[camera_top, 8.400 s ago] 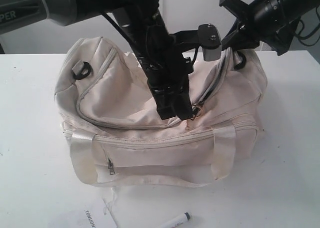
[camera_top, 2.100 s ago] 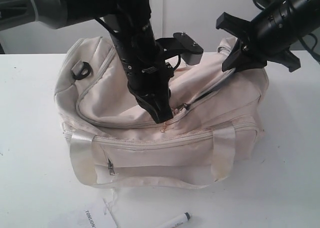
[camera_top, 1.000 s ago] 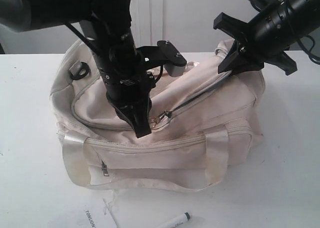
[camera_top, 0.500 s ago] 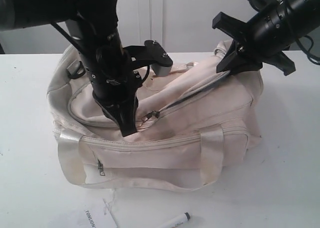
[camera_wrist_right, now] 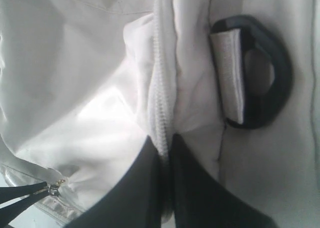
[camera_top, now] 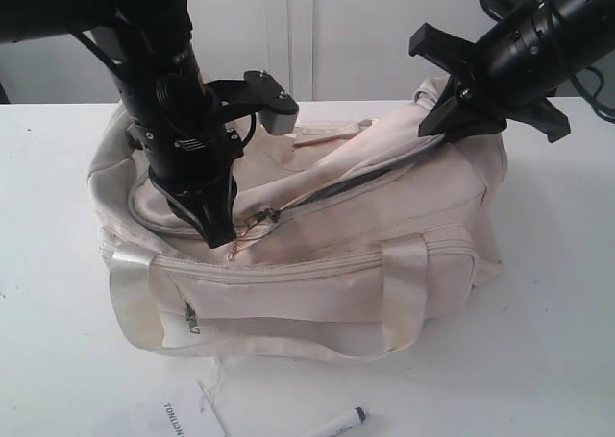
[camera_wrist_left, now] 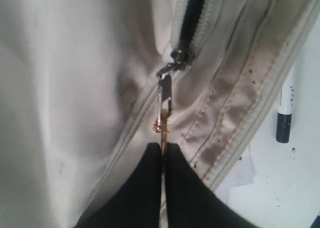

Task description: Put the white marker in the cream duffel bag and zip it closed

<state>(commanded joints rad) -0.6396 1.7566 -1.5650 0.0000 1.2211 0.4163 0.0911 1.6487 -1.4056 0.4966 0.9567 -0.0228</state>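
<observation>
The cream duffel bag (camera_top: 384, 197) lies on the white table. Its curved top zipper gapes dark from the right end to the slider (camera_top: 266, 213). My left gripper (camera_top: 223, 237) is shut on the gold zipper pull (camera_wrist_left: 163, 119), just below the slider (camera_wrist_left: 177, 57). My right gripper (camera_top: 434, 125) is shut on the bag's zipper edge (camera_wrist_right: 161, 102) at the raised right end, beside a black ring (camera_wrist_right: 260, 72). The white marker (camera_top: 338, 423), dark-capped, lies on the table in front of the bag. It also shows past the bag's seam in the left wrist view (camera_wrist_left: 285, 112).
A flat white paper tag (camera_top: 187, 418) with printed text lies left of the marker at the table's front edge. The bag's shiny strap handles (camera_top: 404, 293) hang down its front over the zip pocket. A white wall stands behind the table.
My left gripper has moved left with the zipper pull, and the open gap of the top zipper has grown longer. The bag's left end has shifted left. The right gripper has moved a little.
</observation>
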